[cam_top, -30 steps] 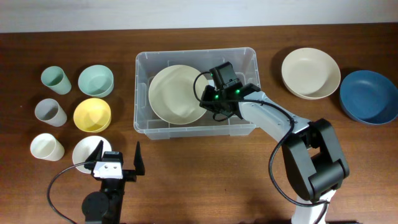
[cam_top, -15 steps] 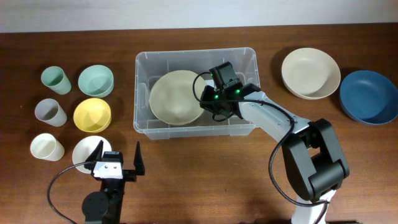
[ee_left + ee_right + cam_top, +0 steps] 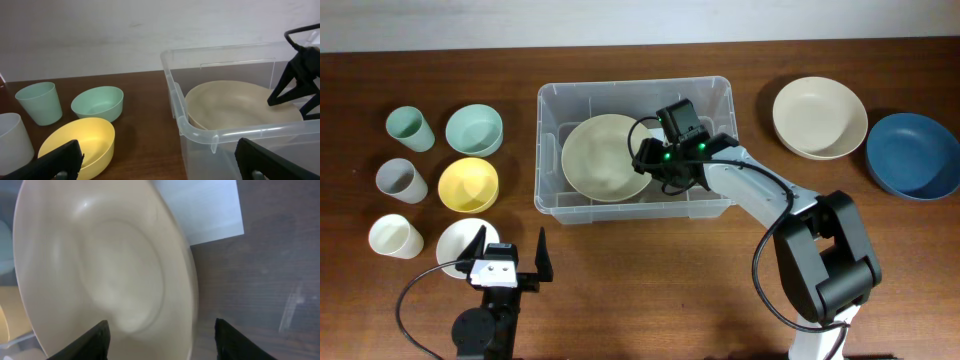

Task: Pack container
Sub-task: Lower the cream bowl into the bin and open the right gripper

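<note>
Soft even light; blurry wrist close-up

Counting bowls now: six. Big beige bowl [image 3: 605, 158], one; cream bowl [image 3: 820, 117], two; dark blue bowl [image 3: 912, 154], three; mint green bowl [image 3: 474, 129], four; yellow bowl [image 3: 468, 184], five; white bowl [image 3: 452, 242], six. Three big, three small. Cups next, three: mint green cup [image 3: 410, 128], grey cup [image 3: 401, 180], white cup [image 3: 396, 236]. Clear plastic container [image 3: 630, 90]: just one. Ten pieces all told.

i find no writing i can read; the white label [image 3: 200, 207] on the container [image 3: 634, 85] base looks blank.
</note>
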Tool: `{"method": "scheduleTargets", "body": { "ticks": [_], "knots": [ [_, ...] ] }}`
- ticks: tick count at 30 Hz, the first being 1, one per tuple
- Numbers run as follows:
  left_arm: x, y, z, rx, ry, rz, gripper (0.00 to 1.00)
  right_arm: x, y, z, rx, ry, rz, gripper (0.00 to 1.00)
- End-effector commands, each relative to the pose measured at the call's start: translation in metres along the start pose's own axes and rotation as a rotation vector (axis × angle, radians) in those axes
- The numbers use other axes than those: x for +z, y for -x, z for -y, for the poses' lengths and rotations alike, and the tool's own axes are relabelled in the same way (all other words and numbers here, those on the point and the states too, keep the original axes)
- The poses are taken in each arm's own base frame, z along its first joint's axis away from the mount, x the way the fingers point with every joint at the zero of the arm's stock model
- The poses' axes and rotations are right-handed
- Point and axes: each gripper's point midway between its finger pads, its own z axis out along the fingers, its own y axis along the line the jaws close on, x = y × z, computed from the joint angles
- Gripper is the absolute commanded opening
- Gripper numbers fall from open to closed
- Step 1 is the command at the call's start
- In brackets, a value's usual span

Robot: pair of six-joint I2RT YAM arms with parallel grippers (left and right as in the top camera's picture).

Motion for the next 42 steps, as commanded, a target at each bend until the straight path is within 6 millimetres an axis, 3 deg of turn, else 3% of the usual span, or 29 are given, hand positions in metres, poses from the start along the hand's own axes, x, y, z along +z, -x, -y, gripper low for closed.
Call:
{"method": "scheduleTargets", "body": {
  "ticks": [1,7,14,21,32,42],
  "knots": [
    [0.000,-0.002,-0.002,-0.006,0.009,-0.005,0.99,-0.009,0.010,-0.019,-0.079,0.025,0.015,0.66],
    [0.000,-0.002,-0.002,-0.007,0.009,-0.005,0.99,-0.014,0.014,-0.024,-0.080,0.025,0.020,0.67],
    [0.000,-0.002,-0.002,-0.006,0.009,-0.005,0.99,-0.015,0.026,-0.002,-0.071,-0.092,0.093,0.67],
    [0.000,-0.002,-0.002,-0.006,0.009,-0.005,0.99,-0.019,0.041,0.012,-0.074,-0.129,0.135,0.35],
    [0.000,-0.002,-0.002,-0.006,0.009,-0.005,0.99,-0.016,0.033,0.005,-0.083,-0.105,0.108,0.32],
    [0.000,-0.002,-0.002,-0.006,0.009,-0.005,0.99,0.001,0.026,0.014,-0.072,-0.122,0.070,0.16]
  ]
}}
